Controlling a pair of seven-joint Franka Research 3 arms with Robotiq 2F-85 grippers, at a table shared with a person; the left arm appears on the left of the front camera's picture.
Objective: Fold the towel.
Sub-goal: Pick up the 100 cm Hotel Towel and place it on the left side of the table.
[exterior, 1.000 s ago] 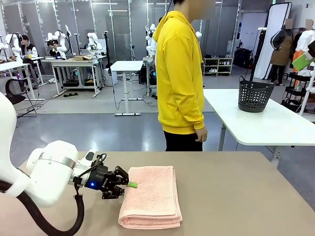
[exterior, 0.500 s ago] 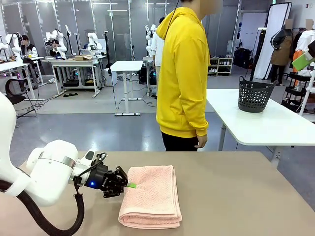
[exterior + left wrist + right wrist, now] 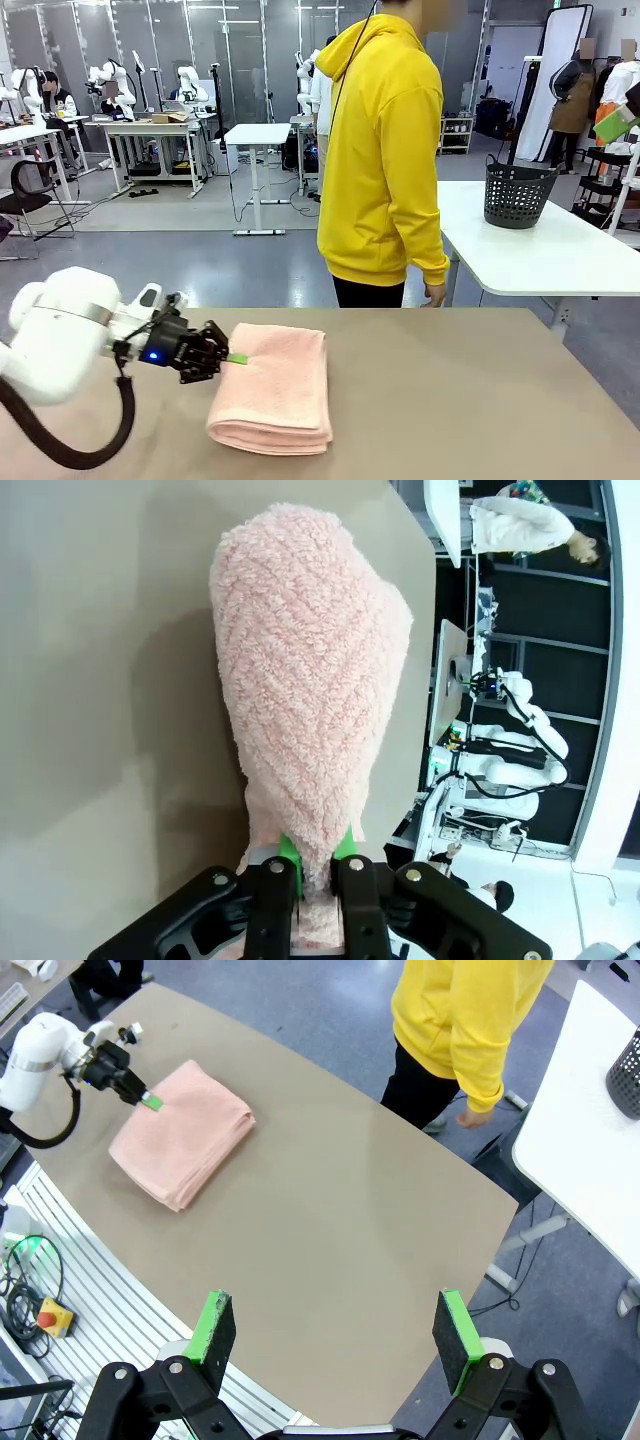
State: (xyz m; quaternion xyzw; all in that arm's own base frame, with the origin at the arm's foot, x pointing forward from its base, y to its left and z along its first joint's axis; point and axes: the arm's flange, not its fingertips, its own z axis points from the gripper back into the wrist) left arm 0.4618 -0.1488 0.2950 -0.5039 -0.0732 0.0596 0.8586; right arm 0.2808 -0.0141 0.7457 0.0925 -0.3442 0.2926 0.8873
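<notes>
The left gripper [image 3: 232, 358] pinches the folded towel [image 3: 272, 390] near the tabletop's [image 3: 480, 400] left edge; a hard pull could undo its folds.

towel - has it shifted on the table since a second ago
Yes. The towel, pinched at its edge by the left gripper, has slid toward the picture's left along the table in the front view.

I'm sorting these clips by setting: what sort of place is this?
Most likely a robotics lab: other robot arms sit on work tables behind, and a person in a yellow hoodie stands by this table.
</notes>
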